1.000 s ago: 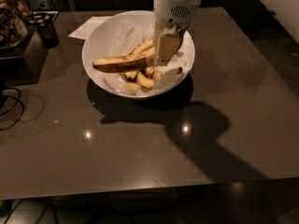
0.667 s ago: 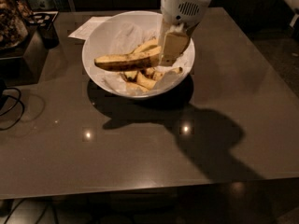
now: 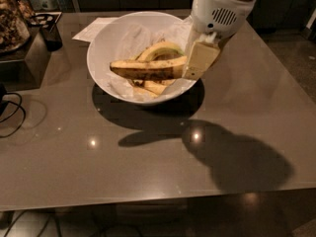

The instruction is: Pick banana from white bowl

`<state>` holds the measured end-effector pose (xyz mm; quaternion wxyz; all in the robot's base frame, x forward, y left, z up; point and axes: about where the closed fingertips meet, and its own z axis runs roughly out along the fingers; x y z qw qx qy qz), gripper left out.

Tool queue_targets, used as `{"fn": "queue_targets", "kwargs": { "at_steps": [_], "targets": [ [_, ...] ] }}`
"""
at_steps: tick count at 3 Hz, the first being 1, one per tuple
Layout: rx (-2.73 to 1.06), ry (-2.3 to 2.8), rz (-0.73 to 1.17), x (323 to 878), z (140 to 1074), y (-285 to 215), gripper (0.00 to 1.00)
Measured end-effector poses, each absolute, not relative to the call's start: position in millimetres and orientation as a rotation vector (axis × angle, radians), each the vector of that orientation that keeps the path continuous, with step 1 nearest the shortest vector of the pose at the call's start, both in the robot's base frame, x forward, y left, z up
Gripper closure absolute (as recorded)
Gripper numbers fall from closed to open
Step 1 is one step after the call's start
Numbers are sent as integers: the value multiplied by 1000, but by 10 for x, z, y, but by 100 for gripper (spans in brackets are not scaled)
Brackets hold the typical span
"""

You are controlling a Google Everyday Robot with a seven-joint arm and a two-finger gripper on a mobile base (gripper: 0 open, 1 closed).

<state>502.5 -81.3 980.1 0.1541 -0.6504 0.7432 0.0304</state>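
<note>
The banana (image 3: pixel 145 69) is long, yellow and brown-speckled. It lies level and lifted a little over the white bowl (image 3: pixel 98 46), which is lined with crinkled wrap. My gripper (image 3: pixel 195 65) reaches down from the upper right and is shut on the banana's right end. A cleaner yellow-green banana (image 3: pixel 160 49) lies behind it in the bowl, and more banana pieces (image 3: pixel 153 87) lie under it. The held banana casts a thin shadow on the table in front of the bowl.
The bowl stands on a dark glossy table (image 3: pixel 148 172). A white paper (image 3: pixel 91 29) lies behind the bowl. A dark box (image 3: pixel 27 56) and a black cup (image 3: pixel 49 31) stand at the left, with a cable (image 3: pixel 10 112) on the left edge.
The gripper has moved right with the speckled banana, which was already up from the pile in the bowl. The view has not moved.
</note>
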Motion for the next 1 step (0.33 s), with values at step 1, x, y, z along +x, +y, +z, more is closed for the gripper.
{"fn": "queue_targets", "kwargs": {
  "at_steps": [1],
  "targets": [
    [-1857,2128,83,5027,9806,-813,100]
  ]
}}
